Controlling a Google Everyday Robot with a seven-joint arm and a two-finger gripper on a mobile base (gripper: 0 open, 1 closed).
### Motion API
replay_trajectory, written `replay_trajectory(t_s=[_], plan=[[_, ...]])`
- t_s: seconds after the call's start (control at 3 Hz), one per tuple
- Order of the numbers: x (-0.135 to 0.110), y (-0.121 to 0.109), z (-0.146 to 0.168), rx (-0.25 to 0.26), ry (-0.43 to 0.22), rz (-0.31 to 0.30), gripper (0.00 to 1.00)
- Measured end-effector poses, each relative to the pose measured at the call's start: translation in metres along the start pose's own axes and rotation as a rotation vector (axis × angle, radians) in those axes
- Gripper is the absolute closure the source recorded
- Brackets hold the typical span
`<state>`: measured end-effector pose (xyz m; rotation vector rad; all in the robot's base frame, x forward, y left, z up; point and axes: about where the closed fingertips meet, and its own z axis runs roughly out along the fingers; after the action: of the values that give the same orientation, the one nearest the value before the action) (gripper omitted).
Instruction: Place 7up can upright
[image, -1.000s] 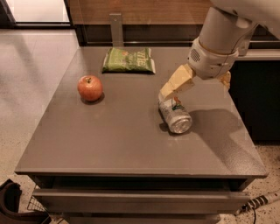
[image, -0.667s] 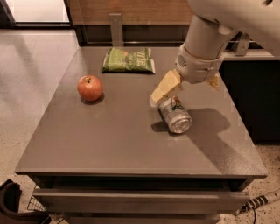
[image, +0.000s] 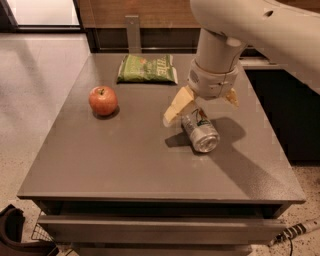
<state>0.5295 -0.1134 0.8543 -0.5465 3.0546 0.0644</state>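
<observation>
The 7up can (image: 201, 132) lies on its side right of the middle of the grey table (image: 125, 160), its shiny end facing the front. My gripper (image: 200, 112) hangs from the white arm directly over the can's far end. It is open. One cream finger (image: 176, 106) is at the can's left and the other (image: 231, 96) is up at the right. The can's far end is in view below the wrist.
A red apple (image: 103, 100) sits at the left of the table. A green chip bag (image: 148, 68) lies at the back centre. A dark counter stands beyond the table's right edge and a wooden wall behind it.
The arm has moved left and lowered, bringing the open gripper from the can's upper right to over its far end. The can, apple and bag have not moved.
</observation>
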Motion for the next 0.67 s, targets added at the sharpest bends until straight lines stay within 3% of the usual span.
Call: replay_trajectory(t_s=[0.33,0.67], plan=[[-0.0081,-0.0072,0.0196,-0.018,0.069,0.008,0.1],[-0.0099,-0.0107,0.028,-0.016,0.094,0.013,0.34]])
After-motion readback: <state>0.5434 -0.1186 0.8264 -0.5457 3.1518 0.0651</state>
